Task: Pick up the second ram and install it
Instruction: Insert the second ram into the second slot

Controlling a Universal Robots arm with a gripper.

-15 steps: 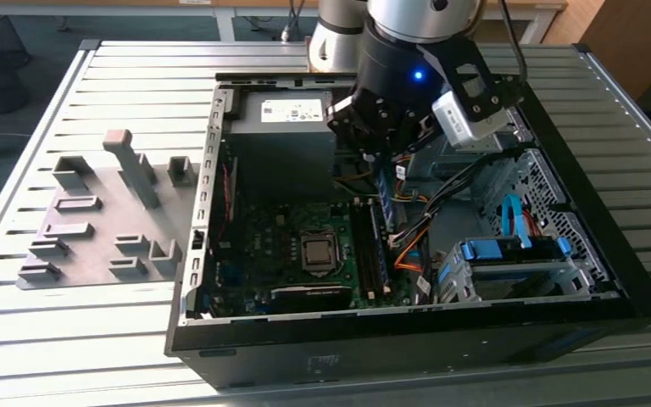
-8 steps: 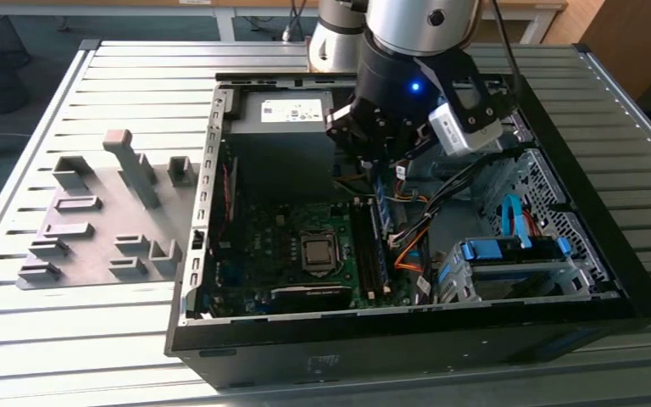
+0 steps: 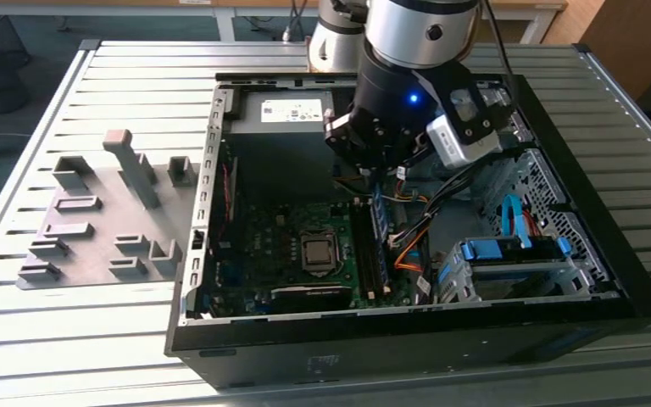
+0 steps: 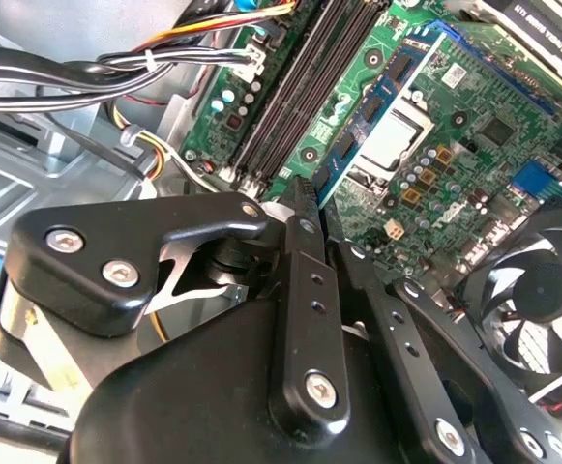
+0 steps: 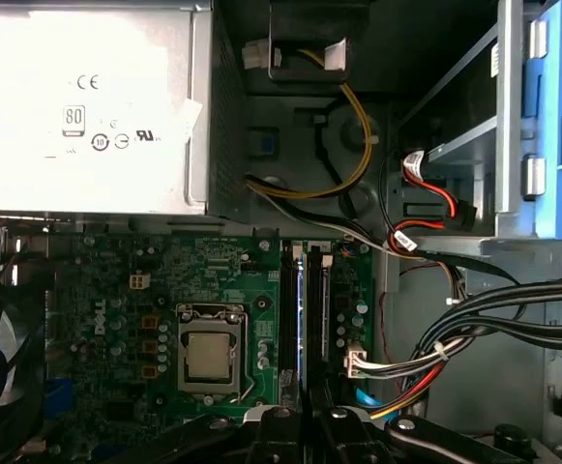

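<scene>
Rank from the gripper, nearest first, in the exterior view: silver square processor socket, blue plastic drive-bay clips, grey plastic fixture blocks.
1. Silver square processor socket, by the gripper.
2. Blue plastic drive-bay clips, exterior view's right.
3. Grey plastic fixture blocks, exterior view's left.

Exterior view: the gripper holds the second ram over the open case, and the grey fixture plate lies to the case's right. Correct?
One error: in the exterior view the grey fixture plate lies left of the case, not right. The gripper does hold the second ram over the open case.
</scene>
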